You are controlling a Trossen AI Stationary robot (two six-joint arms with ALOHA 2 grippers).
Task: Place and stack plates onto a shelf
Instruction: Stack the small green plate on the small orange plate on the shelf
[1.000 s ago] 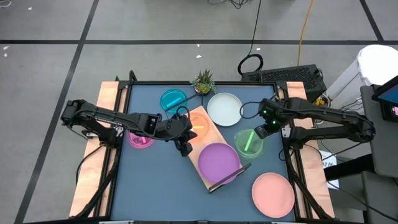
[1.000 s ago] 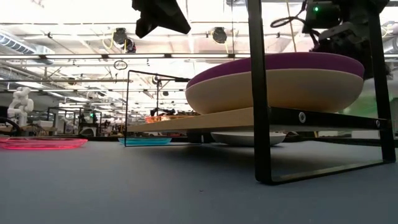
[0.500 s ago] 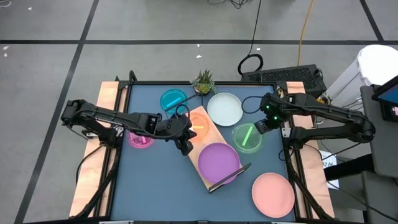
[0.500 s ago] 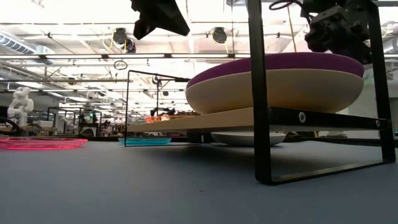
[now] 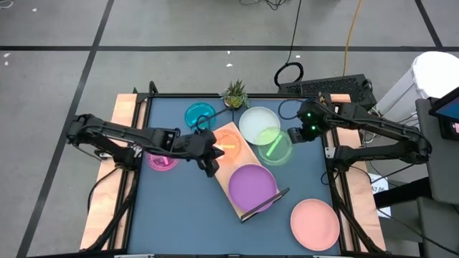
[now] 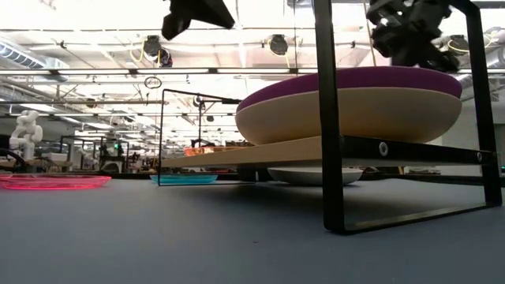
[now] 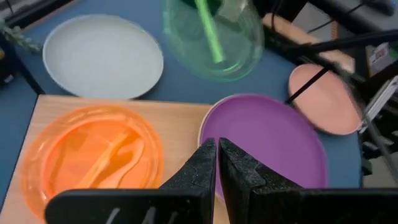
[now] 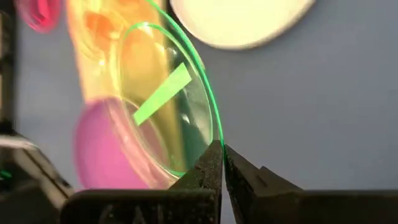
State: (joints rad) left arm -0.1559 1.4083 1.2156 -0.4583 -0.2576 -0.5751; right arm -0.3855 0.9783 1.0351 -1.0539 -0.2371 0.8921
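Green plate (image 5: 273, 146) has travelled from the table's right side toward the shelf (image 5: 244, 172), now airborne beside the pale plate (image 5: 258, 123). Right claw (image 5: 295, 135) pinches its rim. Thin, translucent, probably light and slick; an edge grip suits it but invites tilt. Left claw (image 5: 208, 159), pressed together, empty, hovers over the orange plate (image 5: 228, 145).
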